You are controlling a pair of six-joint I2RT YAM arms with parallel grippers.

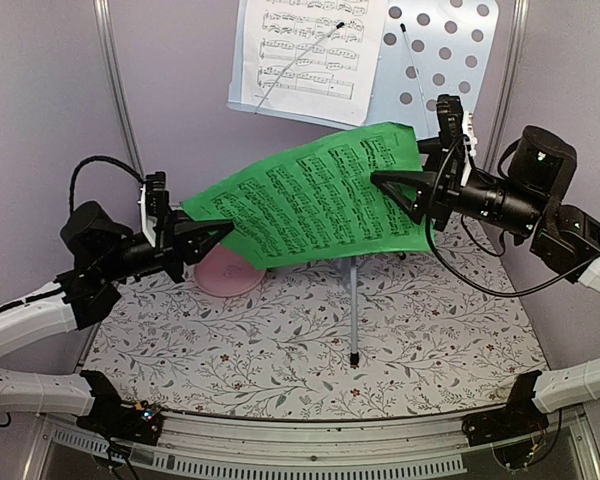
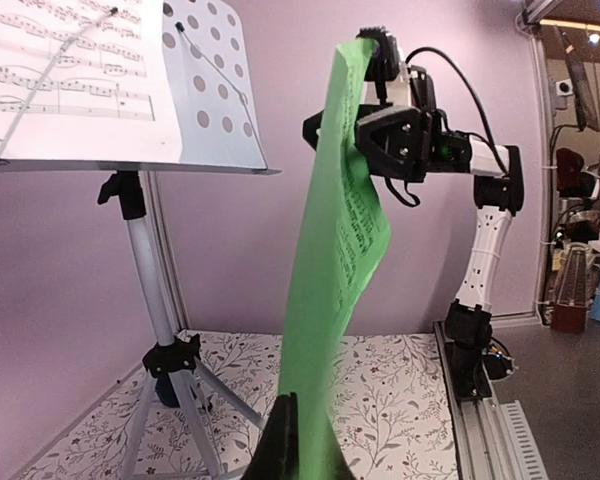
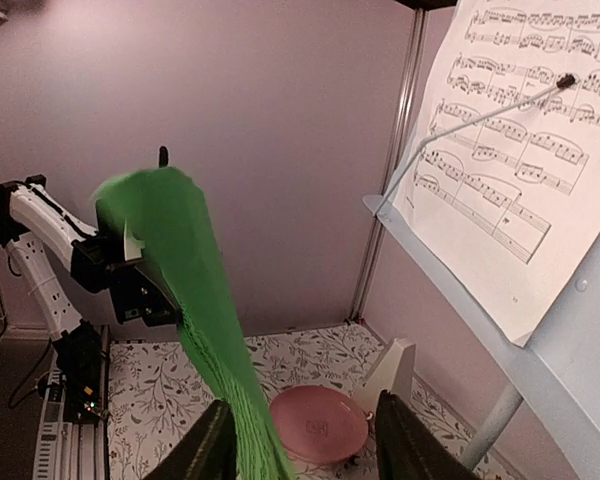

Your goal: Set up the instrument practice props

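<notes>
Top view: green sheet [image 1: 320, 195] is in the air between the arms, sagging, in front of and below the stand [image 1: 442, 60]. Left gripper [image 1: 223, 232] is at its left corner and right gripper [image 1: 382, 180] at its right edge. White sheet [image 1: 310, 50] sits on the stand's desk under a wire arm. Pink plate [image 1: 223, 276] lies on the table [image 1: 280, 370], half under the green sheet.

Left wrist: one finger [image 2: 283, 440] shows and the sheet [image 2: 330, 300] covers the other. The claw looks clamped on the corner. The paper rises to the right gripper [image 2: 358, 125].

Right wrist: fingers [image 3: 212, 445] stand wide apart and the sheet [image 3: 202, 300] lies against one finger, so it isn't pinched. The metronome [image 3: 395, 368] stands just behind the plate [image 3: 318, 425].

Handling: the paper is light, floppy, and easy to tear or crease. Grip it near the edges, keep it slack-free, and slide it onto the desk ledge.
</notes>
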